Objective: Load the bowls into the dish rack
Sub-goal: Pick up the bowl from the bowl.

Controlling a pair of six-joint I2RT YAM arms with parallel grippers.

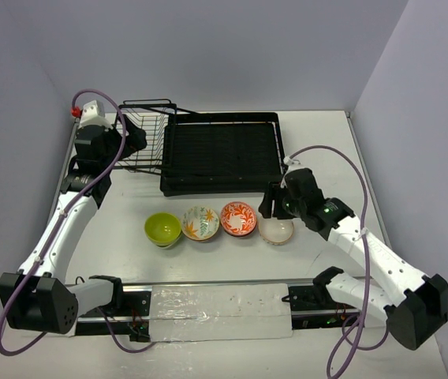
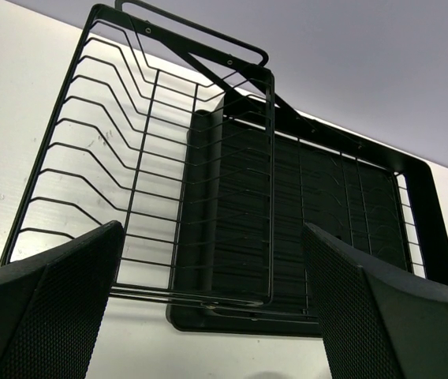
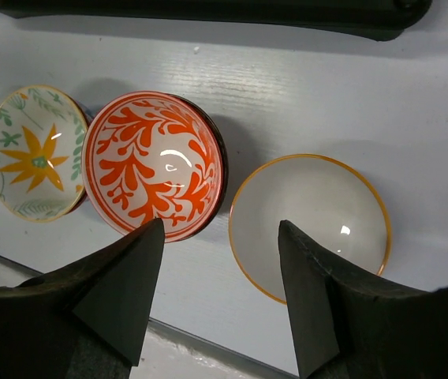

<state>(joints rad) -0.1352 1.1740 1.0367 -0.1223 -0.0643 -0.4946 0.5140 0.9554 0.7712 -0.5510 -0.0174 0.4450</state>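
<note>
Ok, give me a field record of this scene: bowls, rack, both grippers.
bowls: lime green bowl, leaf-pattern bowl, red-orange bowl, cream bowl, in a row on the table
dish rack: no bowls in it, beyond the row
left gripper: open, facing the wire basket
right gripper: open, jaws above the cream bowl's rim

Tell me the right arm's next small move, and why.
Probably lower the right gripper so its jaws straddle the rim of the cream bowl. The jaws stand open over that rim, the bowl sits on the table, and the dish rack holds nothing yet.
</note>
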